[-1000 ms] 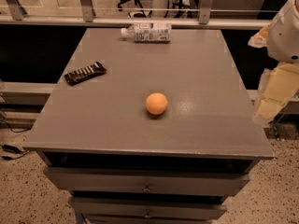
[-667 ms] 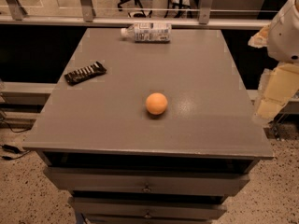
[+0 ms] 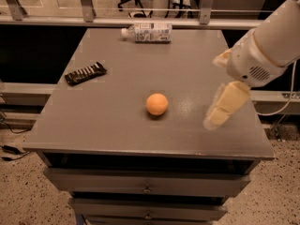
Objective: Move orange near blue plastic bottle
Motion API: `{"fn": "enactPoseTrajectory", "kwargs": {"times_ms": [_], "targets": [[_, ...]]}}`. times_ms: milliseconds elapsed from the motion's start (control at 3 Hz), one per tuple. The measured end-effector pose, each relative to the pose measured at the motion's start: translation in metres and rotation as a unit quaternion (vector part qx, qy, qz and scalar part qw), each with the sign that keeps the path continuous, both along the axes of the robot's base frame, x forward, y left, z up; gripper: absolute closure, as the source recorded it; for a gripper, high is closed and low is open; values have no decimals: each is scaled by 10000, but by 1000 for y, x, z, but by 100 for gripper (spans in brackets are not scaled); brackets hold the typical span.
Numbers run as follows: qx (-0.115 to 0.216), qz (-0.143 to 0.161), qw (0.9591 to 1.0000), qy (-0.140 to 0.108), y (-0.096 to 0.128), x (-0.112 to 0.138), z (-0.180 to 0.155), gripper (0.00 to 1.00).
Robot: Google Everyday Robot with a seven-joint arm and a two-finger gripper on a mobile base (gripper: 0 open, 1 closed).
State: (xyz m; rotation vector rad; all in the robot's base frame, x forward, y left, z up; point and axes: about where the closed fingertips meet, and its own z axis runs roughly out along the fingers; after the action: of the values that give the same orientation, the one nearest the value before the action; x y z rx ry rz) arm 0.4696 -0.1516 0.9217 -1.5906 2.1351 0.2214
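Observation:
The orange [image 3: 157, 104] sits on the grey table [image 3: 117, 125], a little right of its middle. The blue plastic bottle [image 3: 147, 32] lies on its side at the table's far edge, white cap pointing left. My gripper [image 3: 214, 92] hangs over the table's right side, to the right of the orange and apart from it. Its cream fingers [image 3: 226, 105] are spread open and hold nothing. The bottle is far from the orange, straight behind it.
A flat black packet with white markings [image 3: 86, 73] lies on the table's left side. Drawers [image 3: 147, 187] are below the front edge. A metal railing [image 3: 140, 20] runs behind the table, with office chairs beyond it.
My arm has swung left from beyond the table's right edge to over the table, closer to the orange. The orange, bottle and packet have not moved.

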Motion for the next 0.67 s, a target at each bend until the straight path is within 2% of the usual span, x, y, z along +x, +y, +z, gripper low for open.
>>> {"fn": "enactPoseTrajectory", "kwargs": {"times_ms": [333,667], "targets": [[618,211,9979,-15,42,14,-20,0],[1253,407,9913,-66,84,24,-42,0]]}}
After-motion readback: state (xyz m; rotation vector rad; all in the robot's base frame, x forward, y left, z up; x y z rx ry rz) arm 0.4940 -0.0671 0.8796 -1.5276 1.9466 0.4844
